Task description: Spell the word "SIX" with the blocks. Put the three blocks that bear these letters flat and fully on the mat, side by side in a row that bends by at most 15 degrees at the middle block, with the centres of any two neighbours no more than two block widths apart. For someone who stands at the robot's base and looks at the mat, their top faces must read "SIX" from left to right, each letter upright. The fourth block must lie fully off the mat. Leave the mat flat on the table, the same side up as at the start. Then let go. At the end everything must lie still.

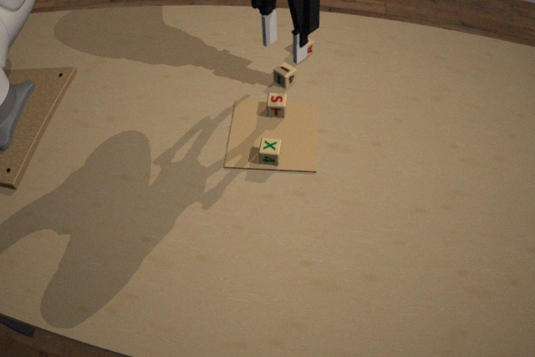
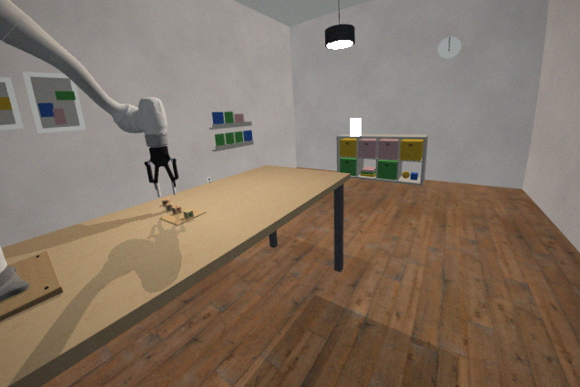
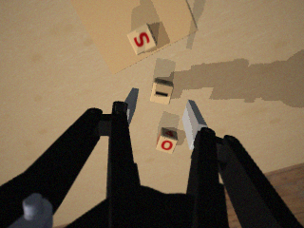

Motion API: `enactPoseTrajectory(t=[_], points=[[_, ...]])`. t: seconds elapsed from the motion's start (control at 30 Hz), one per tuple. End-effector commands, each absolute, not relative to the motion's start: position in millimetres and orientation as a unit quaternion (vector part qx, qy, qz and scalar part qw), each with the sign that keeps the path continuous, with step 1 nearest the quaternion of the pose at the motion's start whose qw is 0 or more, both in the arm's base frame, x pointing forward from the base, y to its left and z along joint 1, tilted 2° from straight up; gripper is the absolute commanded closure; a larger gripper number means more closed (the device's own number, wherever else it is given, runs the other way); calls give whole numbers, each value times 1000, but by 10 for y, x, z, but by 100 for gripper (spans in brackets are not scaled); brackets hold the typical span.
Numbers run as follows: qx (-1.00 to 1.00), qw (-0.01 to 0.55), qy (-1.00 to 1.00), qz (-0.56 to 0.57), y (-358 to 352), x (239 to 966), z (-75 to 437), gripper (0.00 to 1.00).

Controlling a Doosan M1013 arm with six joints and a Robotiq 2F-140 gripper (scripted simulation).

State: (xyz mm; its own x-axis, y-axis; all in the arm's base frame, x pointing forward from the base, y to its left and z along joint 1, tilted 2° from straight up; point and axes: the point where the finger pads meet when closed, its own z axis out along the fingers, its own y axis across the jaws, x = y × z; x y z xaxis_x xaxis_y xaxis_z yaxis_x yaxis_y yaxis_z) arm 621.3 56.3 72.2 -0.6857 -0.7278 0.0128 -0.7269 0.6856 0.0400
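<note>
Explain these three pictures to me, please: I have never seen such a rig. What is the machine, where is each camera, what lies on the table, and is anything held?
The machine is a single white robot arm bolted to a board at one end of a long wooden table. At its tip is a black gripper with two pale fingers.

One picture looks down on the table from above, one shows the whole room from the side, and one comes from a camera on the arm's wrist, looking down past the fingers.

On the table lies a thin square mat. Two letter blocks stand on it: the X block and the S block. The I block sits just off the mat, and the O block beyond it.

The gripper hangs above the O block, partly closed, holding nothing.
</note>
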Motion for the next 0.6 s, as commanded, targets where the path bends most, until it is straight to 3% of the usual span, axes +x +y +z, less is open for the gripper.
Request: enactPoseTrajectory(t=[0.0,0.57], points=[[395,15,-919,-15,569,6203,649,60],[395,15,-919,-15,575,6196,442,60]])
